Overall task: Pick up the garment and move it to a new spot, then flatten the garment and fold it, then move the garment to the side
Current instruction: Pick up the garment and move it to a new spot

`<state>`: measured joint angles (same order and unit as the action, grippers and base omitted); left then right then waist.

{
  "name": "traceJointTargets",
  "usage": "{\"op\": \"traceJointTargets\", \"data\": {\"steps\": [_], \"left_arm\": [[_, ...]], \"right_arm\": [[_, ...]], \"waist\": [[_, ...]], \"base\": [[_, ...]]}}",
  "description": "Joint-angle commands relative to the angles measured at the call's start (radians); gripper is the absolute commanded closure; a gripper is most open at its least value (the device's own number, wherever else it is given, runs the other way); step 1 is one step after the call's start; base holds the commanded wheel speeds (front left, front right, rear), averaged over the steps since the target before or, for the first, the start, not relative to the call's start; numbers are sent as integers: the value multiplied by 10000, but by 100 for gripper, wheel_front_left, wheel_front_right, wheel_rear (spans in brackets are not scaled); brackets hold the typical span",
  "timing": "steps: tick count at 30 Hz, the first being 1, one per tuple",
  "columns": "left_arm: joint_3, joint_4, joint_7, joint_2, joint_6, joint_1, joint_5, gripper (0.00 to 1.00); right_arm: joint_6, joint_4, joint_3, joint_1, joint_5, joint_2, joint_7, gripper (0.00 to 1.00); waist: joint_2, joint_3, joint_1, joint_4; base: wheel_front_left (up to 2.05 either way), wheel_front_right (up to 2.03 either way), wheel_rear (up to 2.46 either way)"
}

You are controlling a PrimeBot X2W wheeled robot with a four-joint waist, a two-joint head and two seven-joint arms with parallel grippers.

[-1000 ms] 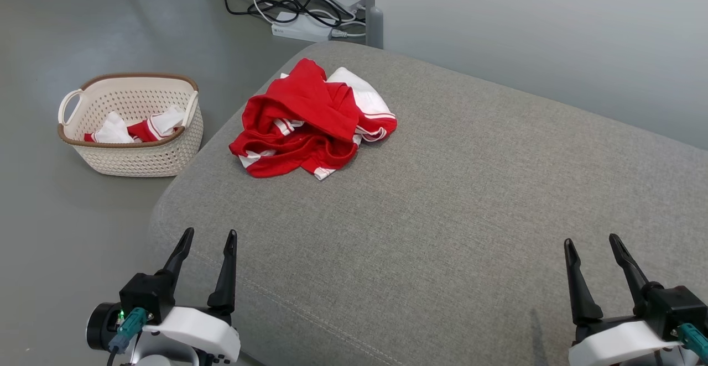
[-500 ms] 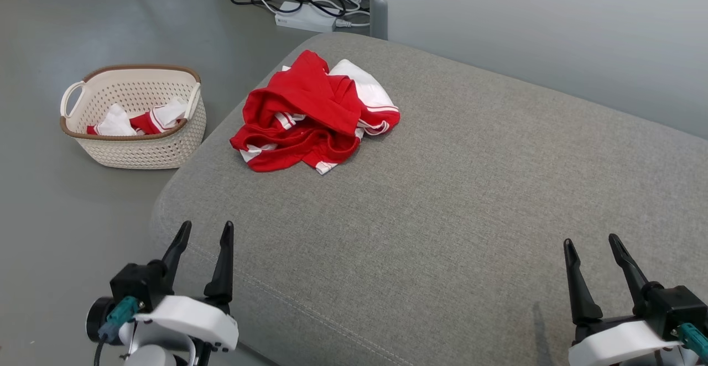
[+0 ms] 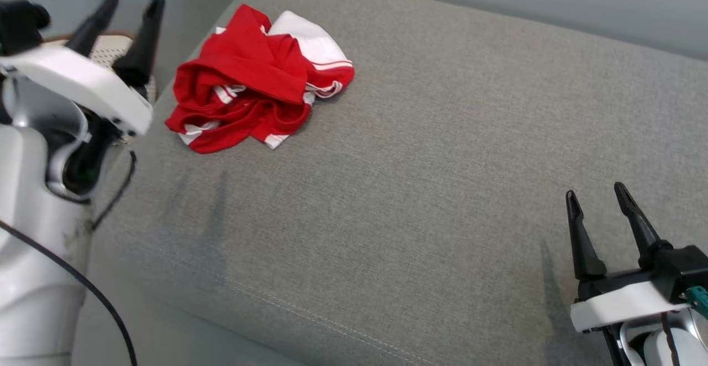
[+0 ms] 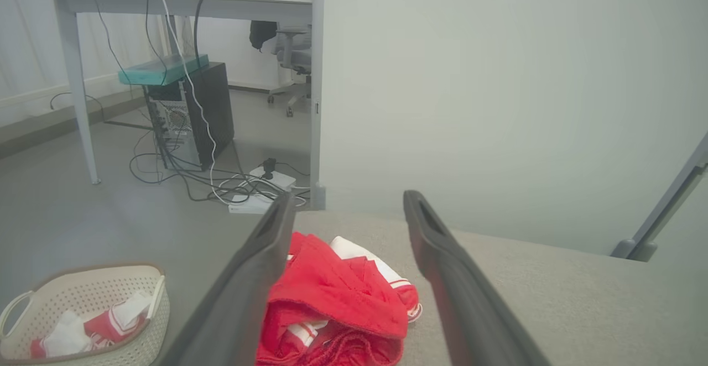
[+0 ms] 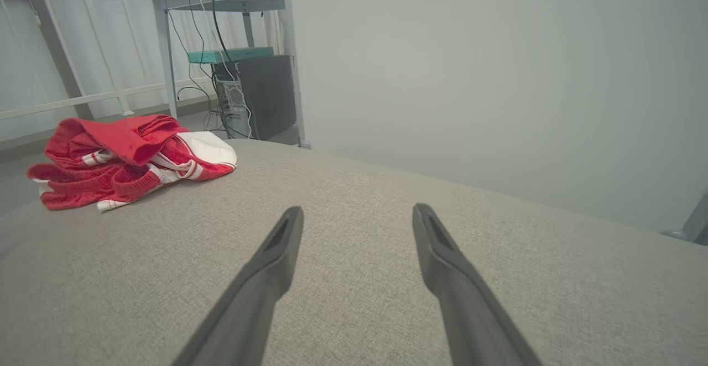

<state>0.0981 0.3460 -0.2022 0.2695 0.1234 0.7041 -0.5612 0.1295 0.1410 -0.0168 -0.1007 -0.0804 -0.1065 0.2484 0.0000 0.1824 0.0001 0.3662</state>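
Note:
A crumpled red garment [image 3: 251, 81] with white panels and stripes lies in a heap near the far left corner of the grey cushion [image 3: 420, 150]. It also shows between my left fingers as the garment [image 4: 337, 299] and at the left as the garment [image 5: 127, 156]. My left gripper [image 3: 131, 4] is open, raised at the upper left, just left of the heap and apart from it. My right gripper [image 3: 598, 199] is open and empty over the cushion's near right part, far from the garment.
A cream perforated basket [image 4: 83, 305] with red and white cloth in it stands on the floor left of the cushion, partly behind my left arm [image 3: 50, 150]. Cables and a power strip [image 4: 254, 200] lie on the floor beyond. A pale wall [image 5: 498, 67] backs the cushion.
The head camera has tilted down and shifted. My left arm has risen and advanced towards the garment's left side. The right gripper has shifted slightly, and the garment has not moved.

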Motion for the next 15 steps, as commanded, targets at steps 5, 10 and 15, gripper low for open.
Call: {"op": "traceJointTargets", "data": {"steps": [5,10,15], "left_arm": [[-637,1256,-928,1224,55,2380,-843,0],[-787,2698,-1318,1905,62,3377,-1069,0],[-1001,3994,-1485,2354,66,3731,-1379,0]], "right_arm": [[12,-521,-386,-762,145,-183,134,0],[12,-620,-585,-1153,189,-246,134,0],[12,-663,-698,-1488,211,-309,134,0]], "waist": [[0,1397,-1,-1273],[0,2194,-1,-1973],[0,2898,-1,-2464]], "base": [[0,0,0],[0,0,0],[0,0,0]]}}
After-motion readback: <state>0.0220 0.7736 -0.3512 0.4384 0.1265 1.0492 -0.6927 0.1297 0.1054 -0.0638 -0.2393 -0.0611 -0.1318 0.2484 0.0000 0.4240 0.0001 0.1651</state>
